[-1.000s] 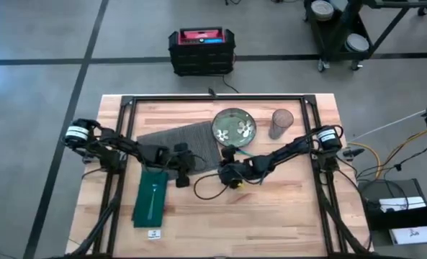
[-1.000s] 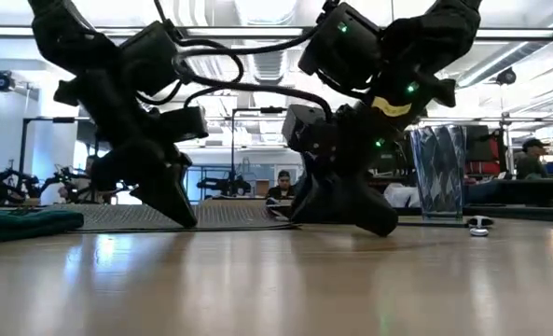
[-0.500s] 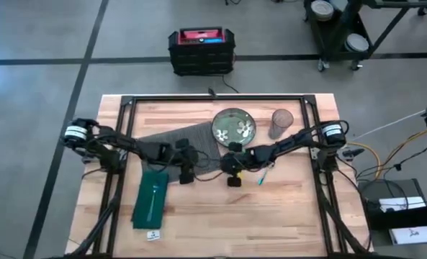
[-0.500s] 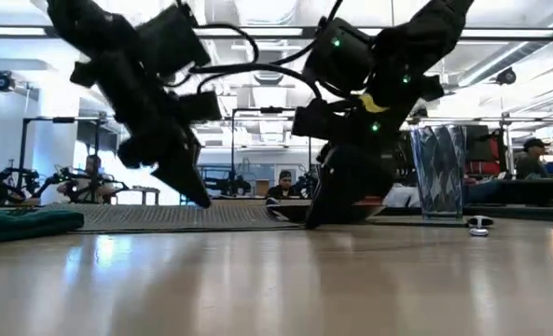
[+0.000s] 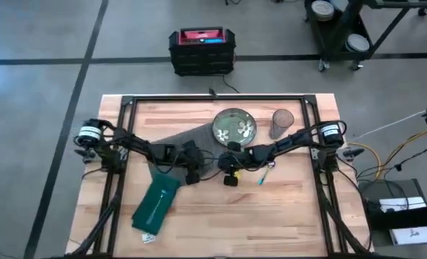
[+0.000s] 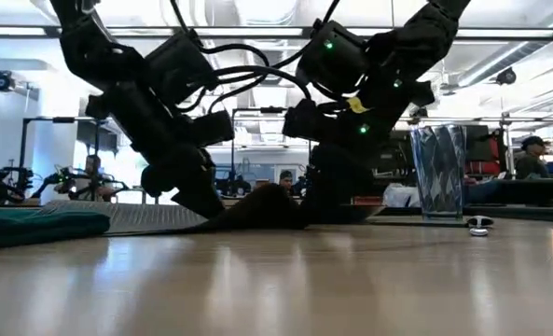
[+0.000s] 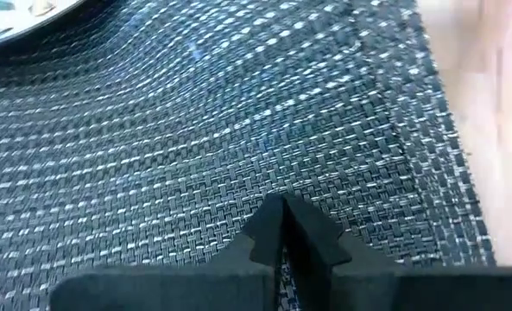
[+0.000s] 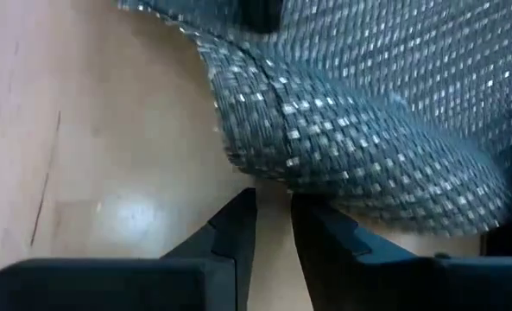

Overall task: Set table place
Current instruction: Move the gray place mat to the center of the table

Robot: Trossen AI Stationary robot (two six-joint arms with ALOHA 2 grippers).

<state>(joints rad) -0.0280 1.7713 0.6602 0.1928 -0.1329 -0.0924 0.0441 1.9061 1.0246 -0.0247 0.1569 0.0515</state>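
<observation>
The dark grey woven placemat point(image 5: 173, 140) lies slanted on the table point(image 5: 285, 208), with its right part buckled into a low hump point(image 6: 262, 201). My left gripper point(image 7: 281, 212) is shut and stands on the mat near its near right corner point(image 5: 196, 171). My right gripper point(image 8: 273, 203), open by a narrow gap, is low over the bare wood right beside it point(image 5: 225, 171). The mat's raised edge point(image 8: 256, 168) hangs just ahead of its tips. A dark green napkin point(image 5: 155, 205) lies tilted near the left front. My left gripper presses its shut fingertips point(image 7: 268, 229) down on the placemat's top face point(image 7: 281, 186), a little in from the mat's side edge point(image 7: 450, 164). The fingers slant down from the table's left. The mat rises in a hump just past them. My right gripper: I cannot tell whether its fingertips point(image 8: 238, 212) touch the mat's raised edge.
A plate point(image 5: 233, 126) with small white pieces sits at the mat's far right corner, and a clear ribbed glass point(image 5: 281, 122) stands to its right. A thin teal object point(image 5: 262, 175) lies right of the grippers. A white tag point(image 5: 148, 237) lies by the napkin's near end.
My left gripper has come down onto the placemat and gone toward the table's right, and the mat has buckled up between the two grippers. The napkin has turned, its near end swinging toward the left. My right gripper has shifted slightly toward the far edge.
</observation>
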